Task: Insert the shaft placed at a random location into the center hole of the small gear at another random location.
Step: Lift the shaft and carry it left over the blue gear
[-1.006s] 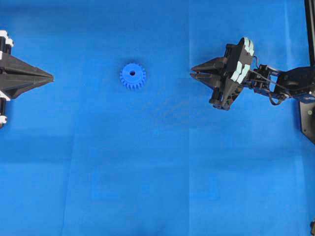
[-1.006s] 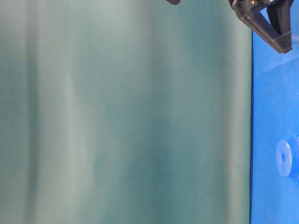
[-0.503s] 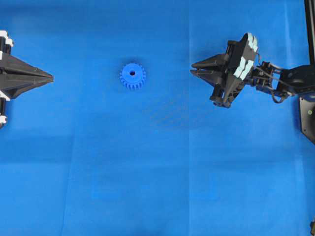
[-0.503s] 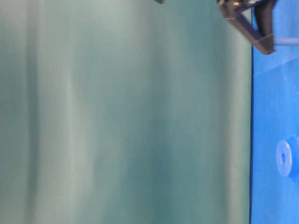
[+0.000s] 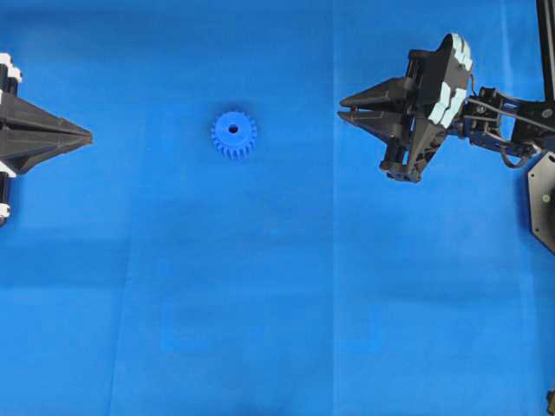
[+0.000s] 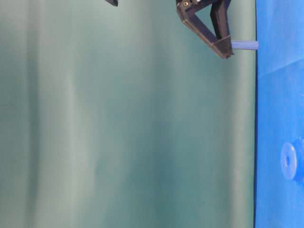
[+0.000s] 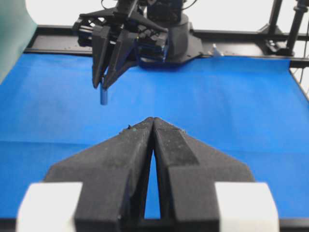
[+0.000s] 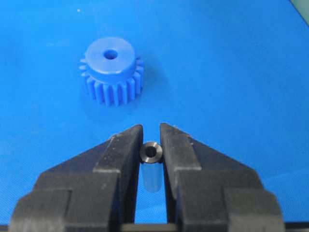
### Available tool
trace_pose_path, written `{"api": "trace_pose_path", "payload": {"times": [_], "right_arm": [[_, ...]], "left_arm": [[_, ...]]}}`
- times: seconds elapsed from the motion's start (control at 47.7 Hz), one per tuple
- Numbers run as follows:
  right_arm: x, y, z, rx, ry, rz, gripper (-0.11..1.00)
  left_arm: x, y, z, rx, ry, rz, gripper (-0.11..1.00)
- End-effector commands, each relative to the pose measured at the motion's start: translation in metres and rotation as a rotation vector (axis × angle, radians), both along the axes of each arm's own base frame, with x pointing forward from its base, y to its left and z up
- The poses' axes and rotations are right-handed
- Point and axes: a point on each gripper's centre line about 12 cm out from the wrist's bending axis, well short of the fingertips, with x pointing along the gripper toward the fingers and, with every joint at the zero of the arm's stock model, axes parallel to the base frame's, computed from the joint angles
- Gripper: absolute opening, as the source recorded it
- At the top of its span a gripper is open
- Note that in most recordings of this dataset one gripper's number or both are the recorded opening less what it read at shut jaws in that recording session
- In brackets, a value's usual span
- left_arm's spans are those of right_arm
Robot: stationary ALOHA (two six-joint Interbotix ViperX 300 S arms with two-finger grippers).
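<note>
Overhead, shaft [image 8: 150,152] hidden | right fingers [image 8: 124,147] grasp it | left fingers [image 7: 166,140] clenched, empty | gear [image 5: 233,133] untouched

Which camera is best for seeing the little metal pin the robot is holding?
The right wrist view: the shaft sits end-on, close up, pinched in the right end effector. The left wrist view shows it hanging small and far away, the table-level view shows it sticking out sideways, and the overhead view hides it.

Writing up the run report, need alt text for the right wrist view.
Seen from the right gripper, its two black jaws clamp a small metal pin, viewed end-on. Beyond it a blue gear lies flat on the blue table cover, its center hole facing up and empty.
</note>
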Motion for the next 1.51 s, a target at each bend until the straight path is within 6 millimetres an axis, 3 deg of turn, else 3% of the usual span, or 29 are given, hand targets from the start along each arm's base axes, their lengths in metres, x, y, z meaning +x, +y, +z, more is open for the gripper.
{"api": "trace_pose_path", "payload": {"times": [0.0,0.252,0.755,0.943,1.237,1.488], "right_arm": [[0.005,-0.001,0.009,-0.007,-0.03,0.001,0.02],[0.021,-0.002,0.012,-0.008,-0.037,0.007,0.02],[0.122,0.001,0.026,-0.027,-0.065,0.076,0.02],[0.146,-0.002,0.029,-0.031,-0.068,0.086,0.02],[0.157,-0.004,0.023,-0.029,-0.061,0.086,0.02],[0.163,-0.007,-0.01,-0.025,-0.034,0.073,0.02]], "left_arm": [[0.001,0.001,0.004,0.003,-0.011,0.002,0.0],[0.001,0.001,0.003,0.003,-0.009,0.002,0.0],[0.001,0.001,0.003,0.003,-0.009,0.002,0.0],[0.001,0.001,0.003,0.003,-0.009,0.002,0.0],[0.001,0.001,0.003,0.002,-0.009,0.002,0.0],[0.001,0.001,0.002,0.005,-0.008,0.002,0.0]]}}
